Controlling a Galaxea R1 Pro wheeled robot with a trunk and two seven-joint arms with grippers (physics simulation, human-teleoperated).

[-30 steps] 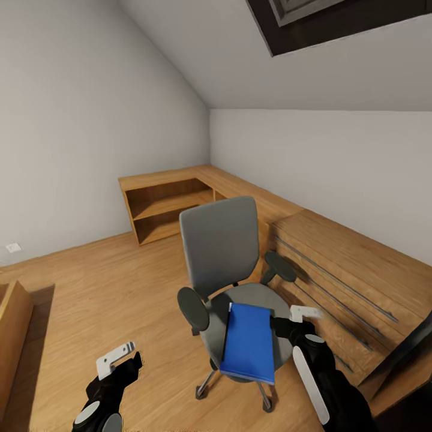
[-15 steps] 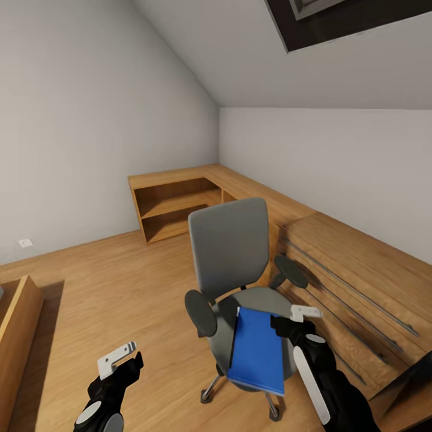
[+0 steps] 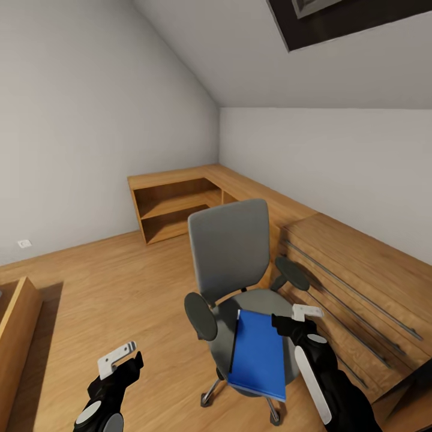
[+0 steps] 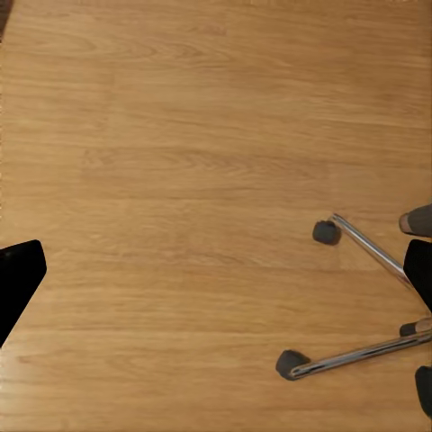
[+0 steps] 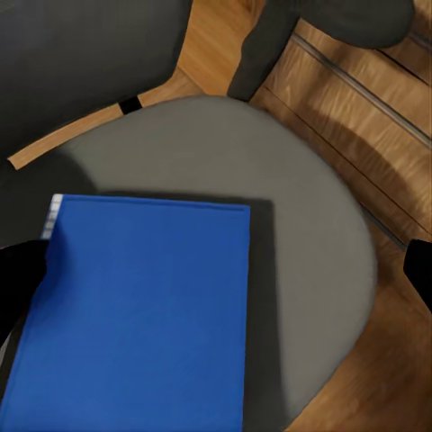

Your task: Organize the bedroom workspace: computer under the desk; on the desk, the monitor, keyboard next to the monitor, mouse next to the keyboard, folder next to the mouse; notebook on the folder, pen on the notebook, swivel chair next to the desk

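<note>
Even, soft, bright light; faint shadows, slightly blurred render.

Head, right wrist share chair (image 3: 240, 282)

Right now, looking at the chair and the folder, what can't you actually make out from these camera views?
- Folder: in the head view its far right corner sits behind the right gripper, so contact cannot be judged.
- Right gripper: in the right wrist view its fingers are dark shapes cut by the frame edges.
- Swivel chair: the left wrist view's edge cuts its base, leaving two chrome legs and casters.
- Left gripper: jaw opening unclear in the head view.
</note>
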